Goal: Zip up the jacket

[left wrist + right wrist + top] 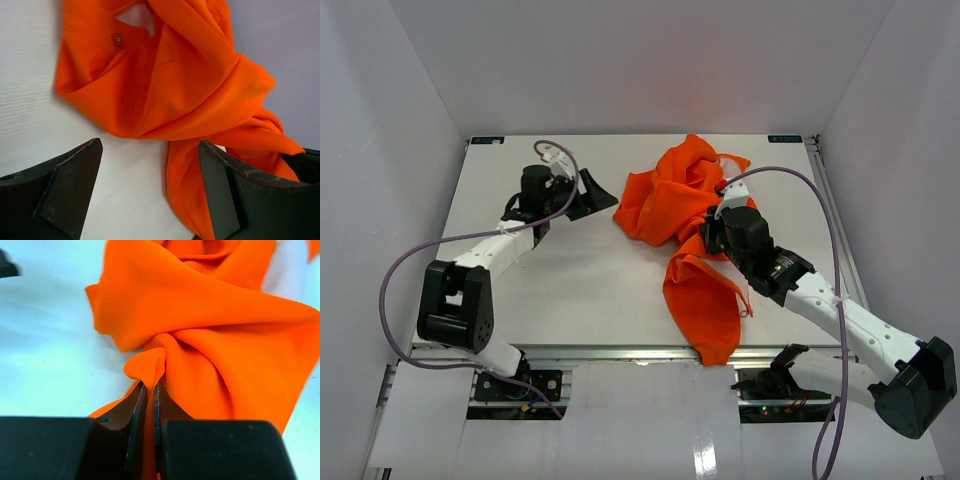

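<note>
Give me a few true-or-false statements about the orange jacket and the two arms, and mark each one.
1. The right gripper pinches a fold of the jacket. True.
2. The left gripper is clamped on the fabric too. False: its jaws stand wide open beside the jacket, closed on nothing.
3. The jacket lies flat and spread out. False: it is crumpled in a twisted heap.
4. Part of the jacket reaches the near edge of the table. True.
5. The jacket is blue. False: it is bright orange.
</note>
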Available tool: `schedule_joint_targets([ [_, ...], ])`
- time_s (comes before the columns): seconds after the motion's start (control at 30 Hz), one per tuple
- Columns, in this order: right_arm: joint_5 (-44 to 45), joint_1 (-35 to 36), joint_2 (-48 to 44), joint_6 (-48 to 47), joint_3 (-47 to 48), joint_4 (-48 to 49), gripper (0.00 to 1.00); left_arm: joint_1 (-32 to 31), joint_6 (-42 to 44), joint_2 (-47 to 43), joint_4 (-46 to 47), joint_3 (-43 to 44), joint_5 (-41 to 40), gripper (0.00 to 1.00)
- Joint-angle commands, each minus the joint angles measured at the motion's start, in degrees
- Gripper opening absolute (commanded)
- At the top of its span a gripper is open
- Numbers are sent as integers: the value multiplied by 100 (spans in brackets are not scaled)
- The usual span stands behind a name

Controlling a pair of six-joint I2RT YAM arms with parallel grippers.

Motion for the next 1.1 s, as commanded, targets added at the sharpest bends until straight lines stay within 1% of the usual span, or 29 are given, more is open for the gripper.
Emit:
schedule_joint_targets([
  [0.0,-342,-113,-189,-81,-120,349,8,-273,204,554,516,170,-100,88],
  [0.07,-332,-171,-272,-71,-163,354,8,-531,252,847,633,243,-66,88],
  [0.2,-287,-223,-439,-58,-241,358,8,-948,389,1639,744,596,258,87],
  [0.3,-304,-250,-526,-82,-242,346,8,-1093,400,1901,930,596,92,86],
  [0.43,-356,-264,-553,-98,-273,345,8,-1192,299,2121,1278,506,88,87],
  [0.5,-351,-264,-517,-90,-295,359,8,-1216,192,2270,1451,520,138,84],
  [0.53,-336,-264,-501,-85,-308,361,8,-1216,130,2330,1591,517,204,75],
  [0.57,-301,-264,-478,-84,-317,364,8,-1216,28,2367,1739,488,235,57],
  [0.6,-249,-264,-449,-89,-322,369,8,-1216,-112,2396,1860,440,221,35],
  [0.63,-220,-270,-416,-90,-318,376,8,-1210,-190,2380,1964,401,100,9],
  [0.67,-195,-267,-375,-105,-315,399,8,-1192,-262,2279,1983,360,-5,0],
  [0.73,-187,-271,-270,-186,-322,518,8,-1056,-366,1935,1692,310,-386,0],
  [0.8,-397,-272,-32,-332,-277,727,8,-842,-335,1215,971,383,-806,0],
  [0.87,-881,-264,327,-464,-96,1097,8,-682,-223,569,10,566,-1406,0],
  [0.9,-1103,-261,471,-494,25,1139,8,-550,-76,2,-289,845,-1637,0],
  [0.93,-1267,-221,628,-498,198,1100,8,-527,-53,-88,-401,926,-1876,0],
  [0.97,-1322,-40,804,-522,489,973,8,-369,111,-705,-1200,1494,-2155,0],
  [1.0,-1117,114,910,-562,830,734,8,-256,198,-1021,-1818,1865,-2409,0],
  [1.03,-712,378,937,-603,1126,497,8,-188,302,-1259,-2261,2337,-2684,0],
  [1.07,-292,773,858,-616,1311,354,8,-171,451,-1505,-2572,3042,-2951,0],
])
